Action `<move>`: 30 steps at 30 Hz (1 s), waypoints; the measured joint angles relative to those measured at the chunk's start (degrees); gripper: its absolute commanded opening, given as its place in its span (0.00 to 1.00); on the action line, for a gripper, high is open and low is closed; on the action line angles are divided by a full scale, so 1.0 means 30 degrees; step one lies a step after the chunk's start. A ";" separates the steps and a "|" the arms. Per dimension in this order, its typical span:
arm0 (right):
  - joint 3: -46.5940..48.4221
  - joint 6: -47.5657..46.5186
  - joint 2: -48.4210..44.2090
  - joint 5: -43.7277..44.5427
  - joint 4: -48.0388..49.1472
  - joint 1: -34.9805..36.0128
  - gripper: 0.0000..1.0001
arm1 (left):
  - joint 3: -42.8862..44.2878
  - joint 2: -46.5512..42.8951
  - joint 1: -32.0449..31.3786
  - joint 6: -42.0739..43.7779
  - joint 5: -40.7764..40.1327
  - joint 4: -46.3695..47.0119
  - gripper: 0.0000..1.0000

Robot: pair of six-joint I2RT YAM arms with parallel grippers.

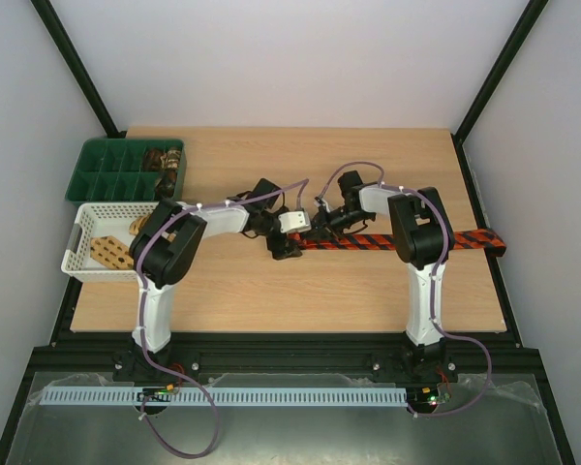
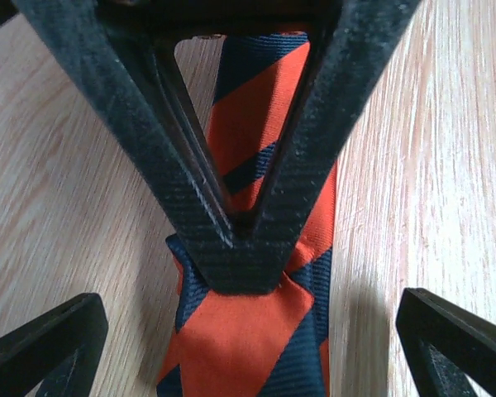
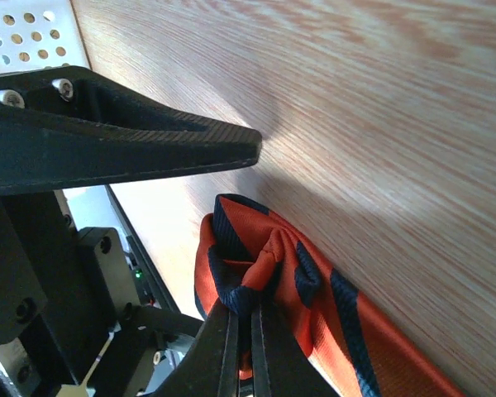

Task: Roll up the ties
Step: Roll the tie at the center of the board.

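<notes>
A red-and-black striped tie [image 1: 407, 242] lies flat across the table's right half, and its far end hangs over the right edge. Its left end is folded into a small bunch [image 3: 264, 248]. My right gripper [image 1: 324, 228] is shut on that bunch, with the fingertips [image 3: 269, 347] pinching the fabric. The same pinch shows in the left wrist view [image 2: 244, 256] over the tie [image 2: 248, 141]. My left gripper [image 1: 283, 247] is open, with one finger [image 2: 45, 347] on each side of the tie end, neither touching it. One left finger [image 3: 132, 149] also shows in the right wrist view.
A green compartment tray [image 1: 102, 170] stands at the back left with rolled brown ties [image 1: 163, 160] in its right cells. A white lattice basket [image 1: 82, 254] in front of it holds tan patterned ties [image 1: 108, 250]. Black frame posts edge the table.
</notes>
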 measured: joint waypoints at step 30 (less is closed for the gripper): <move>0.1311 -0.3883 0.0933 0.0678 -0.3577 -0.0699 0.01 | -0.0306 0.0160 -0.0379 0.1712 -0.0029 0.0372 0.75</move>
